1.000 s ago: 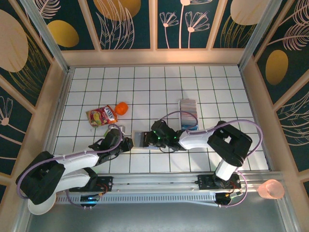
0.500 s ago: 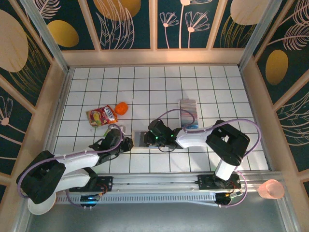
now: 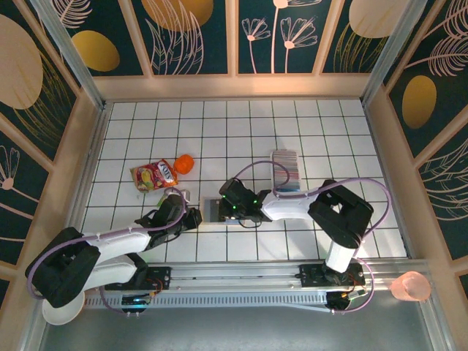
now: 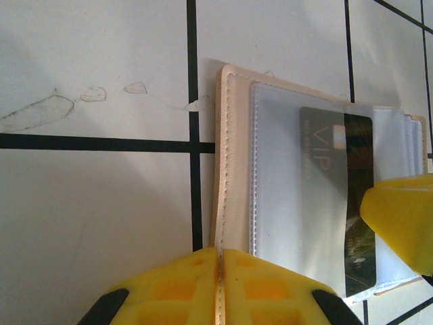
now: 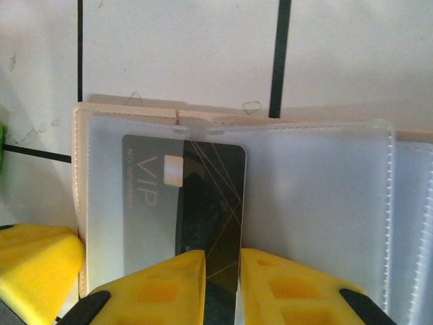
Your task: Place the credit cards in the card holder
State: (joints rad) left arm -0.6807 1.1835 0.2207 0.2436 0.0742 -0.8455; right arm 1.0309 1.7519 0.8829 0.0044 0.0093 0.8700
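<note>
Since the earlier frame the right claw [image 3: 225, 208] has slid to the left, farther over the card holder [image 3: 210, 210]. The left claw [image 3: 194, 217] stays at the holder's left edge. From above, the credit cards [image 3: 285, 167] lie in a row well apart to the right, on the white tiled tabletop [image 3: 241, 131]. In the left wrist view, the left claw is pressed together on the beige edge of the holder. In the right wrist view, the right claw pinches a dark VIP card [image 5: 169, 196]. This card sits partly inside a clear sleeve [image 5: 318, 203] of the open holder.
</note>
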